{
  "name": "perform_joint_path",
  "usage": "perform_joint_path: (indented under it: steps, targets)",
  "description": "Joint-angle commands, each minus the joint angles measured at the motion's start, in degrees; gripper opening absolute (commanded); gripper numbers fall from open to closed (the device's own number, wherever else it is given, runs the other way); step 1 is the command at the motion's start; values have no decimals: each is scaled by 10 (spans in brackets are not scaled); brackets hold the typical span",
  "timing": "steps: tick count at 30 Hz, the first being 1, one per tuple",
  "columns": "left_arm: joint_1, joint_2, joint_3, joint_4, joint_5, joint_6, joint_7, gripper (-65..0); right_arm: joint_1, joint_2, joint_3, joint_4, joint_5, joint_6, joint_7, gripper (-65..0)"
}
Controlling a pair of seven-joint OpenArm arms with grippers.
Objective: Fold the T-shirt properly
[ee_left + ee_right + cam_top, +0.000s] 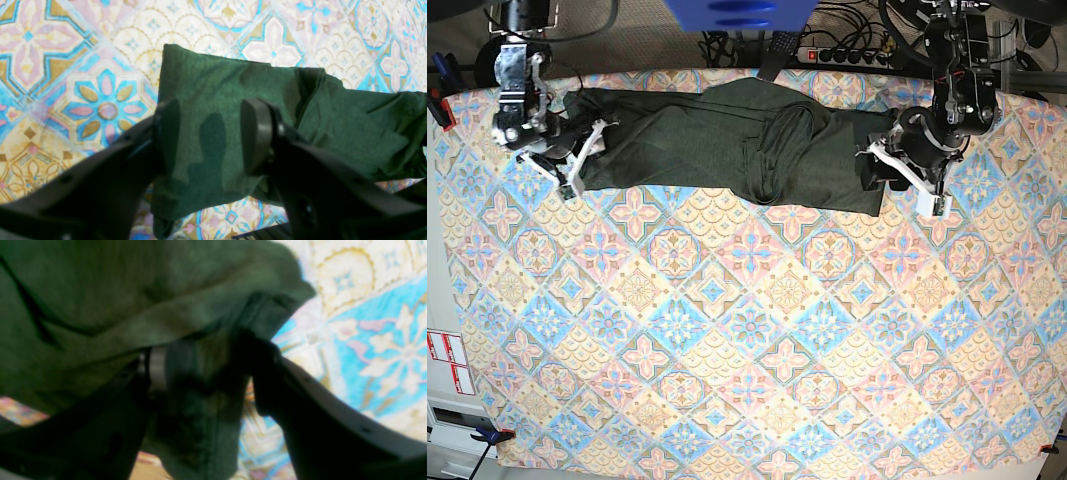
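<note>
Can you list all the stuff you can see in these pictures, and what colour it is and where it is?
T-shirt: one, dark olive green, stretched in a long band along the far edge of the table, bunched in the middle.
Tablecloth: one, pink, blue and yellow tile pattern, covering the whole table.
Power strip: one, dark, behind the table among cables.
Clamps: several, at the table's edges, too small to count.
Left end effector: one, black, open, over the shirt's end on the base view's right.
Right end effector: one, black, cloth between its fingers, at the shirt's other end.
</note>
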Motion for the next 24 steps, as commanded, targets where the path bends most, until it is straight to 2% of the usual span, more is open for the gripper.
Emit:
perform_joint_path:
  steps: [1,8,15,19,21,24]
  targets:
    - [-2,-3,-1,9,-9,-3,-11,-349,-1,2,-1,-8,12,3,-6,-328]
    - [-14,-2,10,2,-9,-4,-11,-354,-1,2,0,-11,84,4,-5,-325]
    - [-14,-2,10,1,-9,-4,-11,-354,-1,4,3,-14,93,4,-7,-326]
    - [-19,-2,10,1,-9,-4,-11,-354,-3,4,67,-15,93,4,-12,-323]
    - [-20,-3,10,0,-9,-4,-11,-353,-3,4,94,-15,93,4,-35,-294]
    - [-21,-3,11,0,-9,-4,-11,-353,-3,4,111,-10,92,5,-55,-202]
